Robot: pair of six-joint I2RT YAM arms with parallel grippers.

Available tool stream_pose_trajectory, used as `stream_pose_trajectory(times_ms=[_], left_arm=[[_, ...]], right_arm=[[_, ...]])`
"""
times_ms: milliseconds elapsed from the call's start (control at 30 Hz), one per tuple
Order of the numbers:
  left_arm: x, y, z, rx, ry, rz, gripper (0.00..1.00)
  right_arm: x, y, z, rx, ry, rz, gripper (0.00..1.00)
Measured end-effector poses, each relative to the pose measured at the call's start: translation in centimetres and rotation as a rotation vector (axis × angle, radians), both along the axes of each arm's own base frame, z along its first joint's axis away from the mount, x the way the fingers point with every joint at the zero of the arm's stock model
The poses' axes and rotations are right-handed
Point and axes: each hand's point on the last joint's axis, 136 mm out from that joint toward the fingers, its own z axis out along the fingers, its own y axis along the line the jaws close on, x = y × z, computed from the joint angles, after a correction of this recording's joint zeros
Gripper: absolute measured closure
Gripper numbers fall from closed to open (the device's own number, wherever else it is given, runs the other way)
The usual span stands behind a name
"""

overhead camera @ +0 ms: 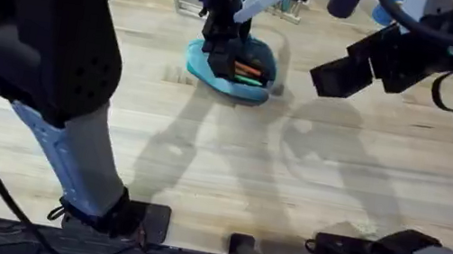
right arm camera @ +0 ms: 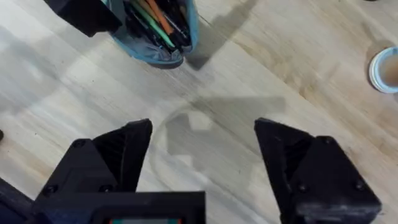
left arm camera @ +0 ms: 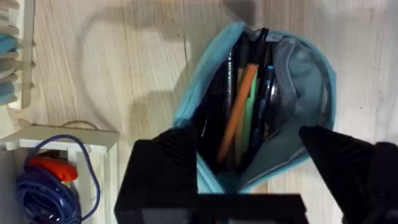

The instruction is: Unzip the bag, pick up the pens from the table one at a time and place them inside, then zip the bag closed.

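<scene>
Jaws wide over soft teal bag (left arm camera: 298,81), pens (left arm camera: 239,106) inside.

A soft light-blue fabric pencil pouch (overhead camera: 232,70) lies on the far middle of the large light wooden plank table (overhead camera: 292,174), its zipper mouth gaping upward. Several thin pens (left arm camera: 239,112), orange, green and dark, lie lengthwise inside it, side by side. The left arm's black two-finger gripper (overhead camera: 221,46) hangs directly above the pouch's left part, fingers spread to either side of the opening. The right arm's black gripper (overhead camera: 341,75) hovers to the right of the pouch, apart from it, over bare tabletop, fingers spread. Behind the pouch stands a white rack (left arm camera: 62,140) holding a coiled blue cable (left arm camera: 46,186).
</scene>
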Motion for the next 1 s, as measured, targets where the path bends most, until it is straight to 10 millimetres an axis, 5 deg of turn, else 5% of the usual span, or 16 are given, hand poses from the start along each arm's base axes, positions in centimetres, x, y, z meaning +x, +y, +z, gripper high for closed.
stream_pose_trajectory(times_ms=[267,633,1000], left_arm=[[0.2,-0.4,2.1,-0.024,-0.03,-0.003,0.006],[-1.3,-0.4,8.9,-0.126,-0.123,0.074,0.006],[-3.0,3.3,11.9,-0.29,-0.011,0.199,0.006]], right_arm=[[0.0,0.0,0.0,0.0,0.0,0.0,0.004],[0.0,0.0,0.0,0.0,0.0,0.0,0.004],[0.0,0.0,0.0,0.0,0.0,0.0,0.004]])
